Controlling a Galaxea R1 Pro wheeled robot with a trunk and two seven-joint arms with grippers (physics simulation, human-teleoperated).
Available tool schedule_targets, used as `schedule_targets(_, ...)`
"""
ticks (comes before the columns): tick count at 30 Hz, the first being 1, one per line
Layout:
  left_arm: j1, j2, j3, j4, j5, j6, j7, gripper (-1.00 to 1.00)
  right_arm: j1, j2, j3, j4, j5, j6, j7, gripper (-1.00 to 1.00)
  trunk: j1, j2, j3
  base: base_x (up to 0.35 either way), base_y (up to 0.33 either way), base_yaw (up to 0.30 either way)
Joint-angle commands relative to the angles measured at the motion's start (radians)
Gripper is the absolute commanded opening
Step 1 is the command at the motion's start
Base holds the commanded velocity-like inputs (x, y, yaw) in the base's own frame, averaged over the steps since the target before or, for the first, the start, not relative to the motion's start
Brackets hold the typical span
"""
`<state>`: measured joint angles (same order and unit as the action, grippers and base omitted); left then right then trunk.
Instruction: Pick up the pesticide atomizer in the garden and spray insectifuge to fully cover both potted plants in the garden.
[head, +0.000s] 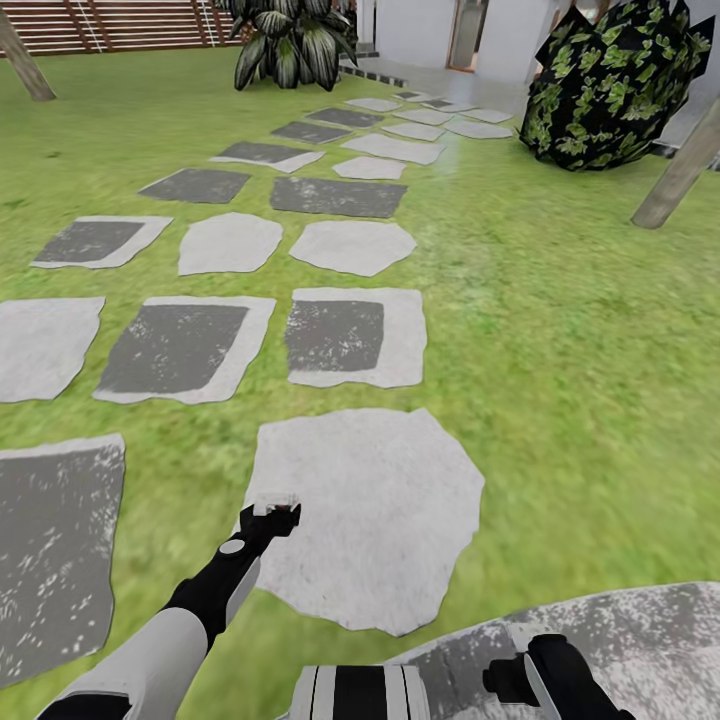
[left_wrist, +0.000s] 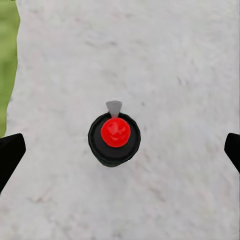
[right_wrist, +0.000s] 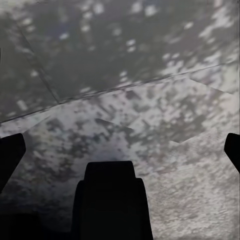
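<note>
Lawn with grey stepping stones running toward 12 o'clock. Left gripper fingers spread wide, released, over pale stone; right gripper likewise released.

Right tool cut off by head view's bottom edge, jaw state unclear. Left tool tip blurred. Leafy plant and dark bush cropped at top edge.
</note>
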<state>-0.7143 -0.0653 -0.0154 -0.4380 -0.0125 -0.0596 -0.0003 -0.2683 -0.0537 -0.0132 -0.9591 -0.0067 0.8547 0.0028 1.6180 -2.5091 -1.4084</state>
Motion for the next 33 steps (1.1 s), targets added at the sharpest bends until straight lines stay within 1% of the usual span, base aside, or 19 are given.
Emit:
schedule_targets(1, 0.0, 0.0, -0.001, 0.001, -0.001, -0.003, 0.0, 1.0, 0.0, 0.0, -0.001, -0.001, -0.001, 0.004, 0.0, 1.0, 0.0, 0.0, -0.001, 0.163, -0.016, 0.0)
schedule_targets(6, 0.0, 0.0, -0.001, 0.001, -0.001, -0.003, 0.0, 1.0, 0.0, 0.0, -0.001, -0.001, -0.001, 0.004, 0.0, 1.0, 0.0, 0.0, -0.001, 0.09, -0.013, 0.0)
schedule_targets(17, 0.0, 0.0, -0.001, 0.001, -0.001, -0.003, 0.0, 1.0, 0.0, 0.0, -0.001, -0.001, -0.001, 0.004, 0.0, 1.0, 0.0, 0.0, -0.001, 0.004, -0.001, 0.0)
schedule_targets(22, 0.0, 0.0, -0.001, 0.001, -0.001, -0.003, 0.0, 1.0, 0.0, 0.0, -0.001, -0.001, -0.001, 0.004, 0.0, 1.0, 0.0, 0.0, -0.005, 0.0, 0.0, 0.012)
schedule_targets(28, 0.0, 0.0, -0.001, 0.001, -0.001, -0.003, 0.0, 1.0, 0.0, 0.0, -0.001, -0.001, -0.001, 0.004, 0.0, 1.0, 0.003, -0.002, -0.036, 0.0, 0.0, 0.08)
schedule_targets(33, 0.0, -0.001, -0.001, 0.001, -0.001, -0.003, 0.0, 1.0, 0.0, 0.0, -0.001, -0.001, -0.001, 0.004, 0.0, 1.0, 0.003, -0.002, -0.04, 0.0, 0.0, 0.057)
